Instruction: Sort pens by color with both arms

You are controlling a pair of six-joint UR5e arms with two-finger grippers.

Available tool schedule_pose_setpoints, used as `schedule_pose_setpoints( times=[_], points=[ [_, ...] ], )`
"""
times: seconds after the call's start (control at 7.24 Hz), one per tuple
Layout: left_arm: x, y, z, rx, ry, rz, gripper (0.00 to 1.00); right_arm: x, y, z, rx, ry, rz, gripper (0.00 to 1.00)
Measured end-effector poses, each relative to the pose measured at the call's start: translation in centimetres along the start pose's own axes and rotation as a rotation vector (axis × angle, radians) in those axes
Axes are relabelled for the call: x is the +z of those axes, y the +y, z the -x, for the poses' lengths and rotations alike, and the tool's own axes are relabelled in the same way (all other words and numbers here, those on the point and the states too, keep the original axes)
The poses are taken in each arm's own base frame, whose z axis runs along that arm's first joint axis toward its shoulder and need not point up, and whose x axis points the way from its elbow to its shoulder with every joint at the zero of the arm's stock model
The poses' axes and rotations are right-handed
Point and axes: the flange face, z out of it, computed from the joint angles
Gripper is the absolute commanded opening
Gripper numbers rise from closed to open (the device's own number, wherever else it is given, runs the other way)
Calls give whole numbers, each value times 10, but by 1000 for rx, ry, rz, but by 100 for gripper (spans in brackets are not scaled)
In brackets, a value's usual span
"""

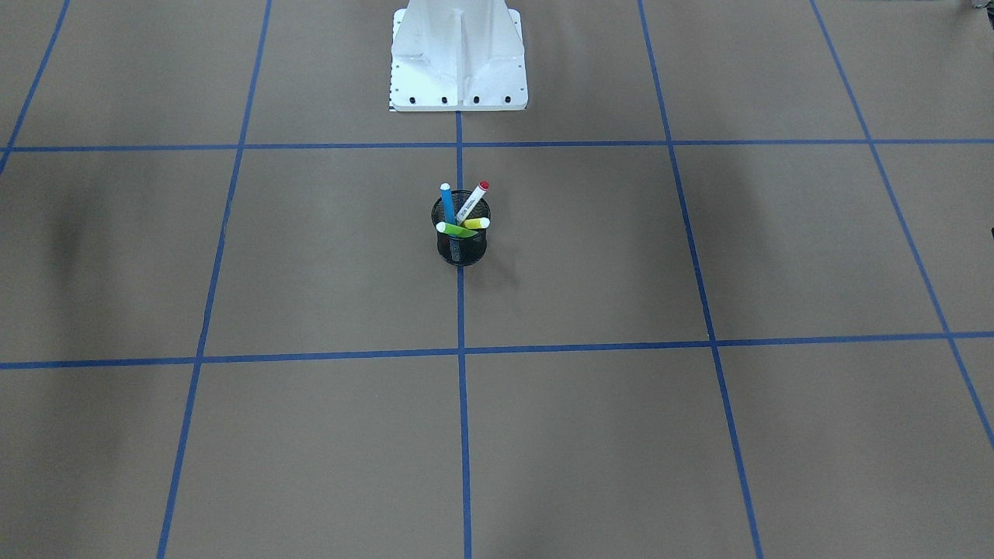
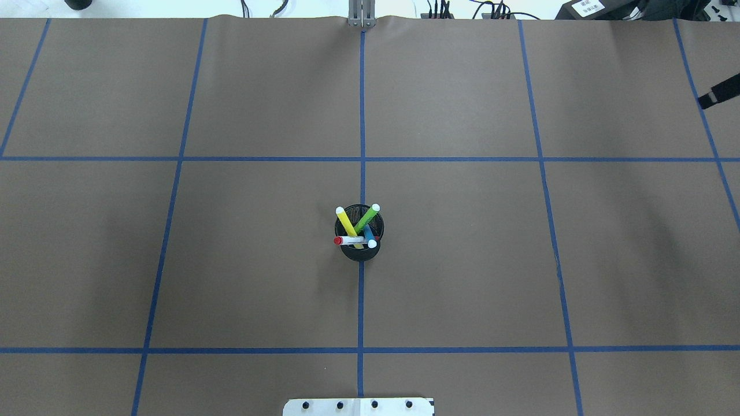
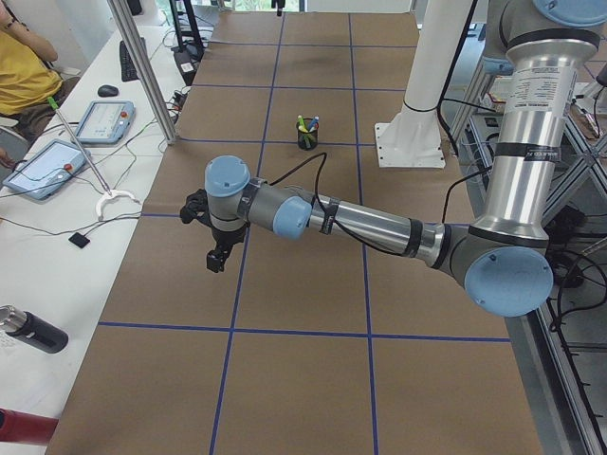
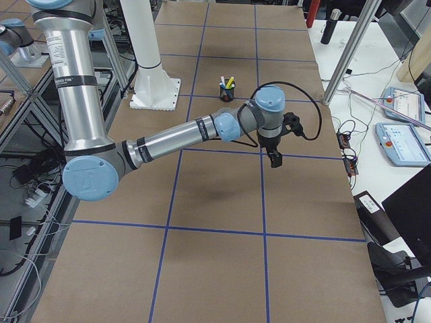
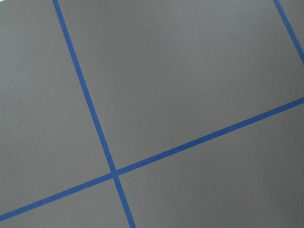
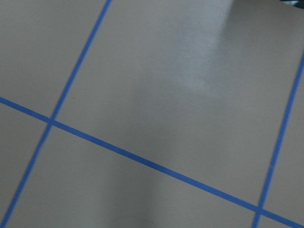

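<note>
The pens stand together in a black mesh cup [image 1: 463, 244] at the table's middle: a blue one [image 1: 447, 203], a white-barrelled one with a red cap [image 1: 474, 200], a lime green highlighter [image 1: 458, 230] and a yellow highlighter [image 1: 477, 223]. The overhead view shows the same cup [image 2: 359, 251]. My left gripper [image 3: 216, 261] hangs over bare table far from the cup [image 3: 307, 137]. The right gripper [image 4: 276, 160] hovers short of the cup [image 4: 227, 92]. Both show only in the side views, and both are open. The wrist views hold only brown paper and blue tape.
The white pedestal [image 1: 458, 70] stands behind the cup. Side benches hold tablets [image 3: 47, 169], cables and a dark bottle [image 3: 33, 330]; a seated person [image 3: 24, 76] is at the far left bench. Metal posts [image 4: 350, 50] rise at the table's edge. A black strip [image 2: 717, 92] pokes into the overhead view.
</note>
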Motion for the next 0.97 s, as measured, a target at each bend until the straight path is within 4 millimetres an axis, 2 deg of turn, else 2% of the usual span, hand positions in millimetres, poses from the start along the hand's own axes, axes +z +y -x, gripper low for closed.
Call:
schedule_pose_setpoints(
  times=[0.14, 0.41, 0.69, 0.97],
  points=[
    [3, -11, -11, -22, 8, -4, 100, 1, -21, 48, 43, -33, -13, 99],
    [12, -24, -29, -34, 22, 3, 100, 8, -47, 147, 170, -108, -7, 99],
    [19, -28, -38, -27, 29, 12, 100, 22, -57, 234, 316, -176, 39, 99],
    [23, -31, -44, -23, 34, 17, 100, 40, -55, 307, 412, -216, 97, 99]
  ],
)
